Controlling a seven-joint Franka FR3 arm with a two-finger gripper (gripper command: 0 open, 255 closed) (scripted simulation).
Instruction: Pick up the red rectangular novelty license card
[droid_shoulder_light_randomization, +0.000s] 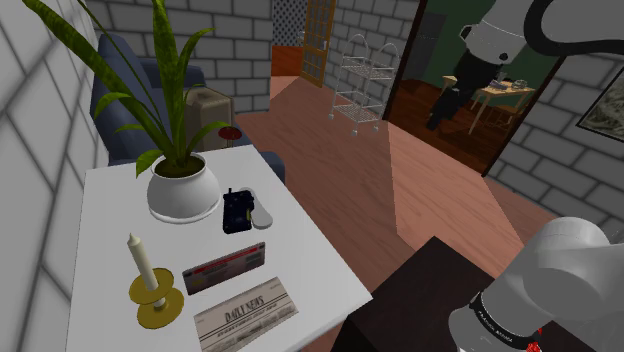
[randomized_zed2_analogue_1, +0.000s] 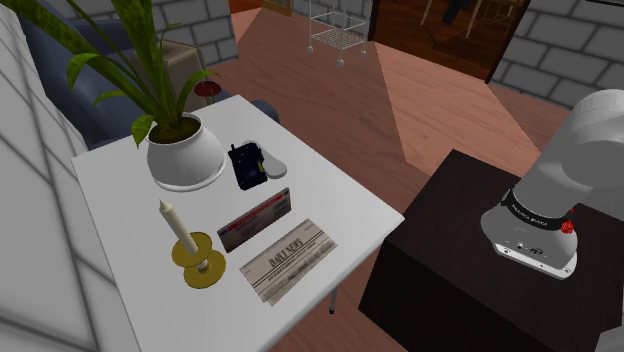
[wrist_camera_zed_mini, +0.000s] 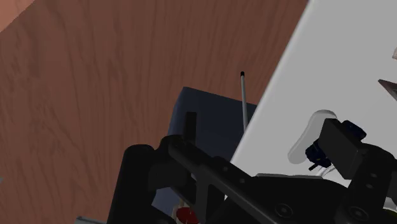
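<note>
The black fingers (wrist_camera_zed_mini: 343, 149) of the black gripper (wrist_camera_zed_mini: 245, 172) stand apart with nothing between them. Past them we see wooden floor and the edge of the white table (wrist_camera_zed_mini: 331, 57).

The red rectangular card with a grey band (droid_shoulder_light_randomization: 225, 270) is in the lower left of the shoulder view. It sits just beside the brass-coloured holder with its cream candle (droid_shoulder_light_randomization: 155, 295) and just above the printed paper sheet (droid_shoulder_light_randomization: 245, 312).

We judge that the gripper is well apart from the card, so a long approach is needed. The card looks thin, so the fingers may scrape the table or slide off its edges. A careless descent could push the sheet or tip the tall candle. The long green leaves of the plant in the white pot (droid_shoulder_light_randomization: 183, 190) may also brush the arm.
</note>
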